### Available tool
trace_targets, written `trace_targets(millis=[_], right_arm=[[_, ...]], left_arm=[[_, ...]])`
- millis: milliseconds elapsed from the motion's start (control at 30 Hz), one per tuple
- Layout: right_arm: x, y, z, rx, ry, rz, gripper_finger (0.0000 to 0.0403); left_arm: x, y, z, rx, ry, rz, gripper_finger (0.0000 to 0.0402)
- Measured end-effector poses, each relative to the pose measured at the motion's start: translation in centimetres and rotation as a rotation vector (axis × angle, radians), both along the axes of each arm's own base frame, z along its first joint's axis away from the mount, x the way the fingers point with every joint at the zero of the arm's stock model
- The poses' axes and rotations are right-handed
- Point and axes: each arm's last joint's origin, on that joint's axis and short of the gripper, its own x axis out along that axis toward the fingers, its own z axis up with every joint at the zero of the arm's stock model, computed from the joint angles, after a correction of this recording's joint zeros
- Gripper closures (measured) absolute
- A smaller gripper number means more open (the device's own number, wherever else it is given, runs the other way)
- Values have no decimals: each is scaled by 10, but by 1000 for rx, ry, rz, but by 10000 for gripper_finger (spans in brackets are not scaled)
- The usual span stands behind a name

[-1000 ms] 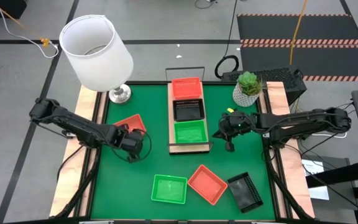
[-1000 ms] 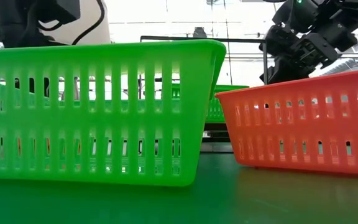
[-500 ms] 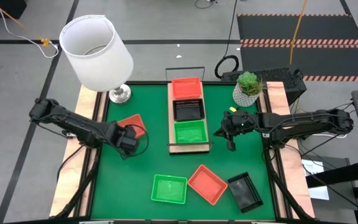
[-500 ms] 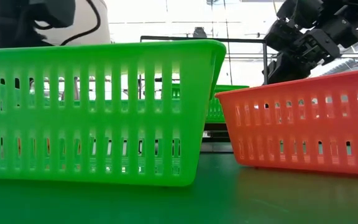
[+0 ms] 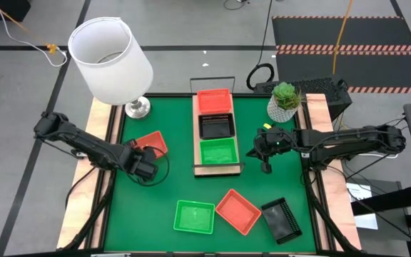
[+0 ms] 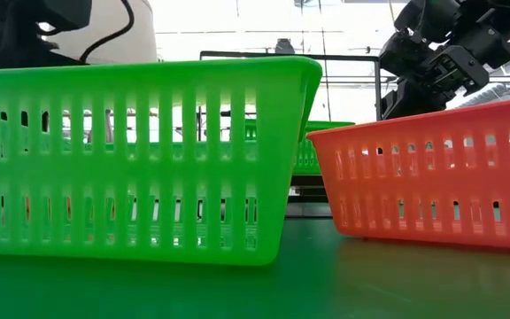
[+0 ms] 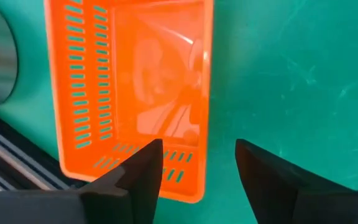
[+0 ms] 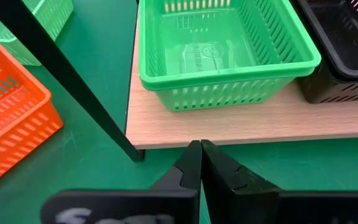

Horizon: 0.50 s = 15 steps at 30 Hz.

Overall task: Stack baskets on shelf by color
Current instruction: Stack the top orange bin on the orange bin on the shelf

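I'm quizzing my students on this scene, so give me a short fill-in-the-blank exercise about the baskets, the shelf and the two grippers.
1. On the shelf, the basket between the orange-red basket and the green basket is ____.
2. The right gripper, near the shelf's edge, has its fingers ____.
3. The left gripper stands open over a loose basket coloured ____.
4. The number of loose baskets on the mat is ____.

Missing words: black; shut; orange-red; four
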Motion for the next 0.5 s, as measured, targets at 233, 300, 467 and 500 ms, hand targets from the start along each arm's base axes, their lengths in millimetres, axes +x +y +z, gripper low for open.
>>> trace_targets(millis=[233,300,467,500], right_arm=[[0,0,0,0,0,0,403],[0,0,0,-1,-3,0,403],[0,0,0,-4,-5,3,403],[0,0,0,-4,-5,3,403]], left_arm=[[-11,3,-20,21,59,-20,240],[-12,3,-24,18,53,-28,252],[-13,4,-29,17,60,-68,296],[-12,4,-30,15,58,-84,307]])
